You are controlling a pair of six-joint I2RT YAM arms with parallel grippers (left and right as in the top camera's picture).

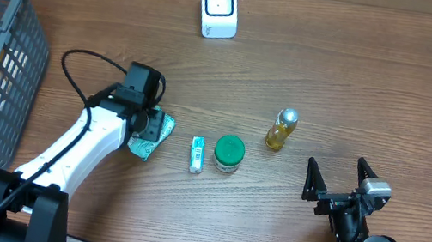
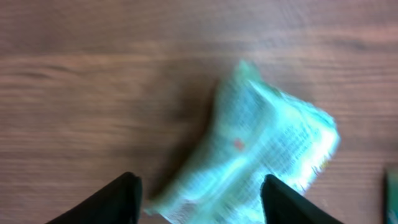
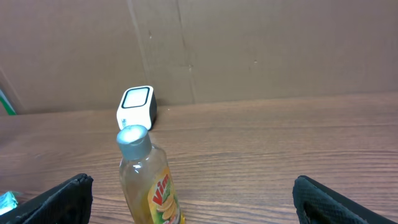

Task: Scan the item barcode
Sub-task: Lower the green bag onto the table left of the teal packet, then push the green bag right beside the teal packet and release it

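Crumpled teal packet (image 1: 153,135) lies flat, well apart from white scanner (image 1: 218,8).

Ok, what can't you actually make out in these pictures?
- Packet: print blurred in the left wrist view; left hand covers part overhead.
- Basket: cut off by the overhead left edge.
- Tube: label too small overhead.
- Bottle: base cut off at the right wrist view's bottom edge.

Blurred teal packet (image 2: 261,143) on wood table (image 2: 93,93), near end between parted jaws of left gripper (image 2: 200,183); contact unclear
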